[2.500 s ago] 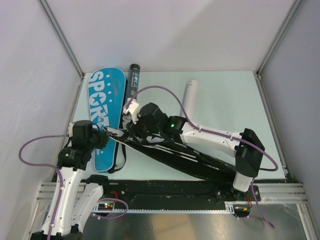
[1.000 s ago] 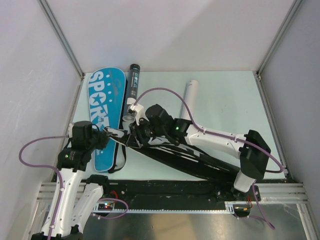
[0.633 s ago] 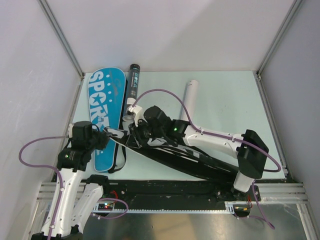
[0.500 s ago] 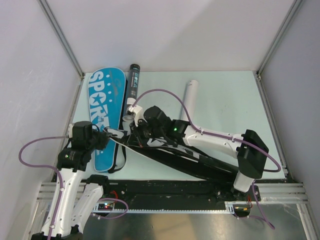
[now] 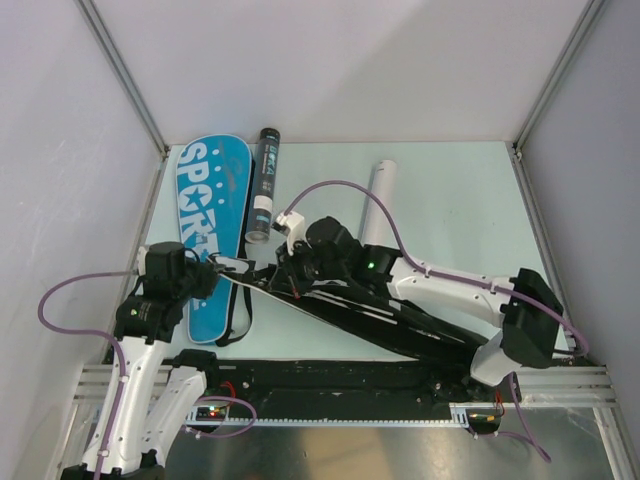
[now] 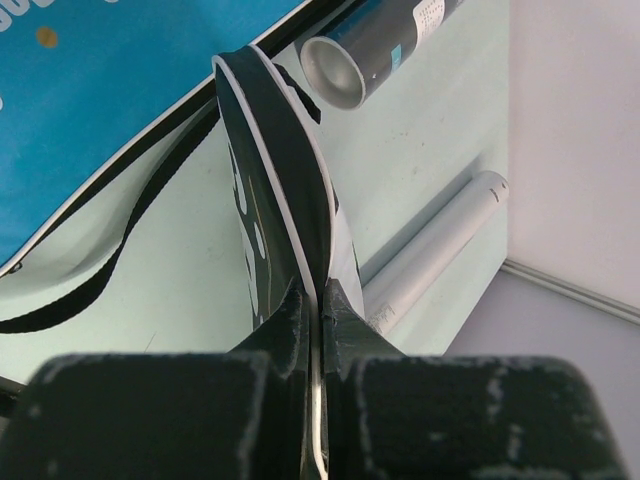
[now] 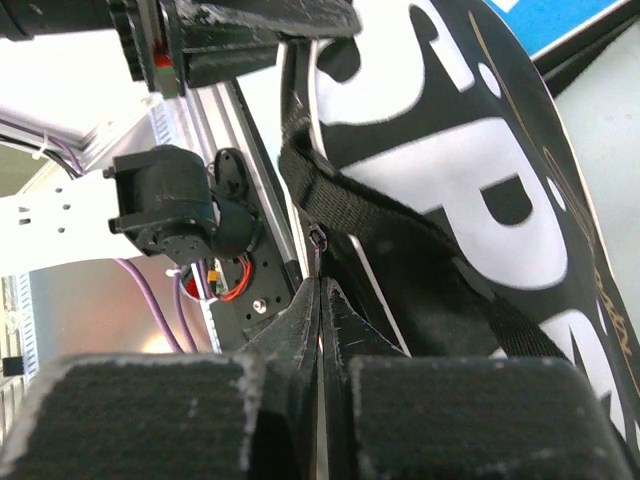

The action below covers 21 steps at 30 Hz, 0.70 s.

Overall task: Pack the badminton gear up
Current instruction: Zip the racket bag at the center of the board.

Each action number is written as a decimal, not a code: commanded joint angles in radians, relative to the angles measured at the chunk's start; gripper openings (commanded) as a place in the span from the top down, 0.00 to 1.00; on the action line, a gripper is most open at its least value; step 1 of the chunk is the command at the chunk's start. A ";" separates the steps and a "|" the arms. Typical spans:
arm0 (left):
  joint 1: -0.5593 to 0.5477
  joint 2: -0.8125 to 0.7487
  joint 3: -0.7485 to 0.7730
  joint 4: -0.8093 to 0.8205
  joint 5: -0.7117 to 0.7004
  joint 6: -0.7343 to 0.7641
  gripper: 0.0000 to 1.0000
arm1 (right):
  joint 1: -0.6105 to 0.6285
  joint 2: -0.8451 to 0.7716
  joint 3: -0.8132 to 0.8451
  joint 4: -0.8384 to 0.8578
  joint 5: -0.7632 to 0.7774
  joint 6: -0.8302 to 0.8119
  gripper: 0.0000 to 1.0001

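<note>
Left pincer (image 6: 318,300) is clenched on the black cover (image 6: 270,170), its fingers squeezed flat on the white-piped rim at the cover's far-left tip. That tip stands on edge, lifted off the worktop (image 5: 460,220).

Over to the right pincer (image 7: 320,290): it is closed tight as well, nipping a thin bit of the same cover's edge just beside the black strap (image 7: 390,215). Exactly which bit sits between the pads is too small to make out. The big white letters run across the cover right next to it.

From above, the black cover stretches from the left pincer, past the right pincer, and on under the right arm toward the near right edge of the worktop.

The blue cover (image 5: 213,225) lies flat along the left side, lettering up. The black teal-printed tube (image 5: 265,180) lies just beside its right edge, capped end toward the arms. The white tube (image 5: 378,195) lies apart, further right, near the middle back.
</note>
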 commanded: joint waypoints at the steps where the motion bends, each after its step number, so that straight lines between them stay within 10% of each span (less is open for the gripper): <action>1: -0.003 -0.013 0.027 0.027 -0.077 -0.016 1.00 | -0.019 -0.090 -0.050 -0.026 0.032 -0.010 1.00; 21: -0.003 0.008 0.151 0.027 -0.133 -0.088 1.00 | -0.286 -0.612 -0.312 -0.724 0.730 0.396 1.00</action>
